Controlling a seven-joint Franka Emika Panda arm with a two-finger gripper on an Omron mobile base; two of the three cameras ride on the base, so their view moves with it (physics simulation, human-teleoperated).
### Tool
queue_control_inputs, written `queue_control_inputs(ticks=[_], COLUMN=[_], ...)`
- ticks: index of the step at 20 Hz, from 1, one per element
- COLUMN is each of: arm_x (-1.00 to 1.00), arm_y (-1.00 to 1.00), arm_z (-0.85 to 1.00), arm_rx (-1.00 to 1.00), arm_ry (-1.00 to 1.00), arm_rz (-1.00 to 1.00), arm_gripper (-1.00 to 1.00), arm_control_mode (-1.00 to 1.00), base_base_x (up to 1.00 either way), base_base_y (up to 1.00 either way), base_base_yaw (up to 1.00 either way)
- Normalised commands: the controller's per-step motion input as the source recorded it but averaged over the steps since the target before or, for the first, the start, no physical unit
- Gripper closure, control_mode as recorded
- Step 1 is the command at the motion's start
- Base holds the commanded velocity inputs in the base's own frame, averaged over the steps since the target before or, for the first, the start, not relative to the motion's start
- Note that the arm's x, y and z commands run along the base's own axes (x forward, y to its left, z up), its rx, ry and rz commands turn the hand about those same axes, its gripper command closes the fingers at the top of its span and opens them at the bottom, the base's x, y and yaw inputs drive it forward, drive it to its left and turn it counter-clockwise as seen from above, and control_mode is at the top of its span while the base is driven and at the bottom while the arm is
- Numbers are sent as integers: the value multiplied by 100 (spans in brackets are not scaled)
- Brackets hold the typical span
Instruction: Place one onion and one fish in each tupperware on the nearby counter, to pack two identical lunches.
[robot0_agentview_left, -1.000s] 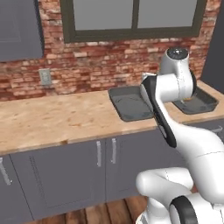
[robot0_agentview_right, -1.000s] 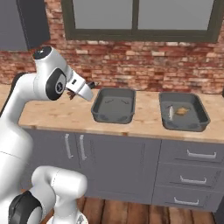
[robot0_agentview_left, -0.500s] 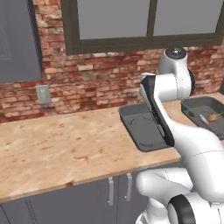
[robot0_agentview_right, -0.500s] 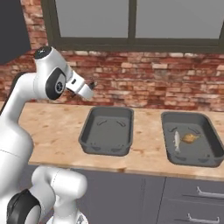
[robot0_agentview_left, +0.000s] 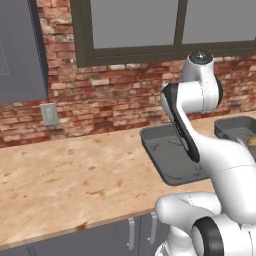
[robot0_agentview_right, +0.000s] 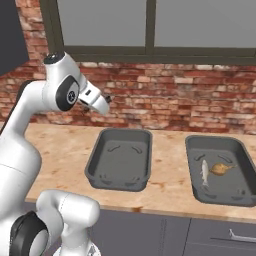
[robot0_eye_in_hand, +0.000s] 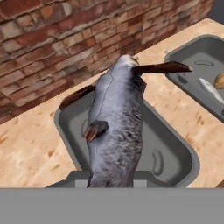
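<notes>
A grey fish (robot0_eye_in_hand: 116, 131) with a dark tail stands up from the bottom of the hand view, held in my gripper (robot0_agentview_right: 106, 103), which is shut on it; the fish hides the fingertips. Below it sits an empty dark grey tupperware (robot0_eye_in_hand: 168, 146) on the tan counter (robot0_agentview_right: 167, 182). This tupperware (robot0_agentview_right: 120, 160) lies under and slightly right of the gripper. A second tupperware (robot0_agentview_right: 222, 190) to the right holds a fish (robot0_agentview_right: 204, 172) and a brown onion (robot0_agentview_right: 221, 168). My arm covers part of the empty tupperware (robot0_agentview_left: 167, 155) in the left base view.
A red brick wall (robot0_agentview_right: 190, 107) with a dark-framed window (robot0_agentview_right: 150, 30) runs behind the counter. A wall outlet (robot0_agentview_left: 49, 114) sits at the left. Dark grey cabinets with silver handles (robot0_agentview_left: 131, 233) lie below the counter edge. The counter (robot0_agentview_left: 65, 175) stretches bare to the left.
The whole picture has shifted and grown: the base has driven closer to the counter. The arm keeps its pose, with the fish still in the gripper.
</notes>
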Motion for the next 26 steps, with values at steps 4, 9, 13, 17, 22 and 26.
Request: queue_control_inputs(ticks=[4,9,13,17,22,26], arm_x=[0,0,0,0,0,0], arm_y=[-27,-6,0,0,0,0], arm_z=[-27,-55,-57,-39,-34,-35], arm_rx=[1,0,0,0,2,3], arm_ry=[29,30,18,10,7,4], arm_rz=[0,5,12,10,9,7], arm_gripper=[100,100,100,100,100,100], arm_control_mode=[-100,-100,-100,-100,-100,-100], base_base_x=[0,0,0,0,0,0], base_base_y=[0,0,0,0,0,0], base_base_yaw=[0,0,0,0,0,0])
